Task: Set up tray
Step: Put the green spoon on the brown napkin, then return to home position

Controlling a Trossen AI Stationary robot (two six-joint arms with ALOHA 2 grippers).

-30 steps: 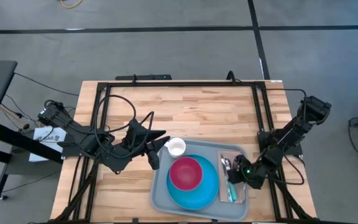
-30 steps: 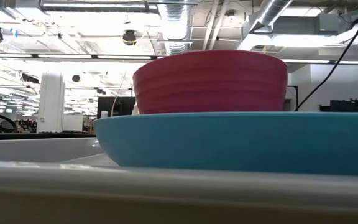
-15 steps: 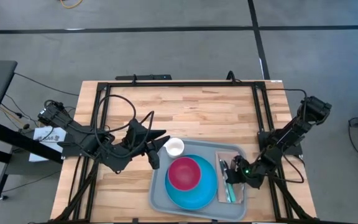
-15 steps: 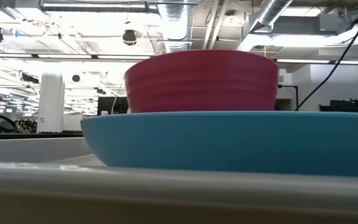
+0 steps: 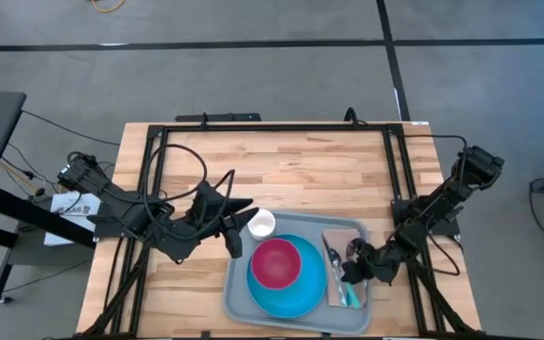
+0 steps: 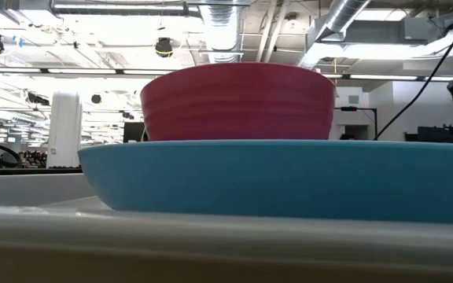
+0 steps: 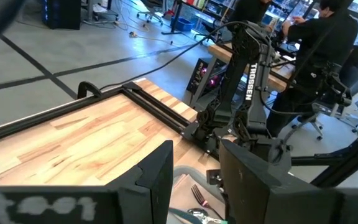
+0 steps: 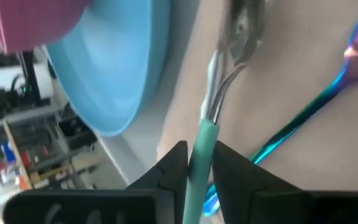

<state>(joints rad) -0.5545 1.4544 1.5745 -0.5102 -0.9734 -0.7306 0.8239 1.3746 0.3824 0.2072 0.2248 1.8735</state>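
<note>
The light-grey tray (image 5: 237,300) lies on the table near its front edge. It carries a blue plate (image 5: 296,295) with a red bowl (image 5: 275,263) in it, a white cup (image 5: 262,224) at its far left corner, and a napkin (image 5: 338,238) with cutlery at its right end. My right gripper (image 5: 352,274) is low over the napkin and shut on a teal-handled utensil (image 8: 211,106). My left gripper (image 5: 242,219) is open and empty, just left of the cup. The low view shows the bowl (image 6: 238,102) on the plate (image 6: 274,177). My right gripper has the utensil's teal handle (image 8: 201,140) pinched between its two fingers. The fingers come from the table's right side, slanting down, and lie along the utensil. Its metal head (image 8: 241,25) lies ahead on the napkin.
An iridescent blue-purple utensil (image 8: 303,118) lies beside the teal one on the napkin. Black frame rails (image 5: 272,127) run along the table's far, left and right sides. Bare wood (image 5: 291,170) lies beyond the tray. People sit at desks (image 7: 316,37) beyond the table.
My right gripper has gone a little toward the table's left edge. The tray has slid the same way along the table, and the plate, bowl, cup and napkin have ridden along on it. My left arm has kept still.
</note>
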